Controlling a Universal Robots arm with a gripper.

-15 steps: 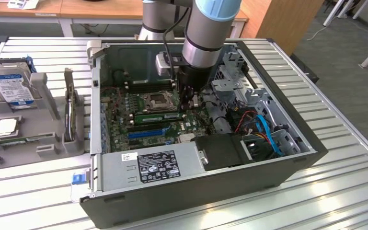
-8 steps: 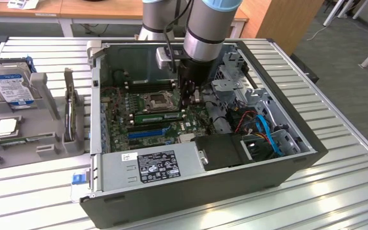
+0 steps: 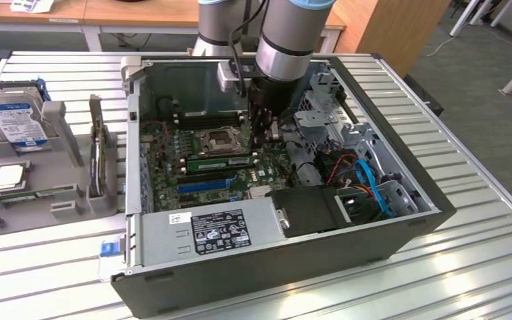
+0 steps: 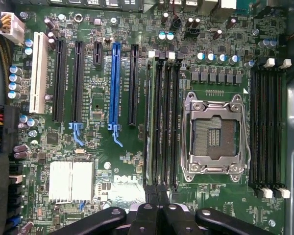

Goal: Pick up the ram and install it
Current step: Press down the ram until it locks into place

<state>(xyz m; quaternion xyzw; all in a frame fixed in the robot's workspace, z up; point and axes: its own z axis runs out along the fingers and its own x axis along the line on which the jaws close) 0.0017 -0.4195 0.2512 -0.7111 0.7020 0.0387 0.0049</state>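
A green ram stick (image 3: 222,162) stands in a memory slot just beside the empty processor socket (image 3: 218,141) inside the open computer case. The wrist view looks down on its thin top edge (image 4: 148,122), in the slot of that bank farthest from the socket (image 4: 214,134). My gripper (image 3: 263,141) hangs inside the case above the motherboard, close to one end of that slot bank. Its black fingers (image 4: 146,215) meet at the middle of my gripper (image 4: 159,211), shut with nothing between them. Another green stick (image 3: 38,195) lies in the grey holder outside the case.
The grey holder (image 3: 61,207) on the exterior view's left also carries a hard drive (image 3: 11,120), a silver processor chip (image 3: 7,177) and an upright card (image 3: 96,157). Case walls, a drive cage (image 3: 327,127), cables (image 3: 367,183) and the power supply (image 3: 211,230) surround the board.
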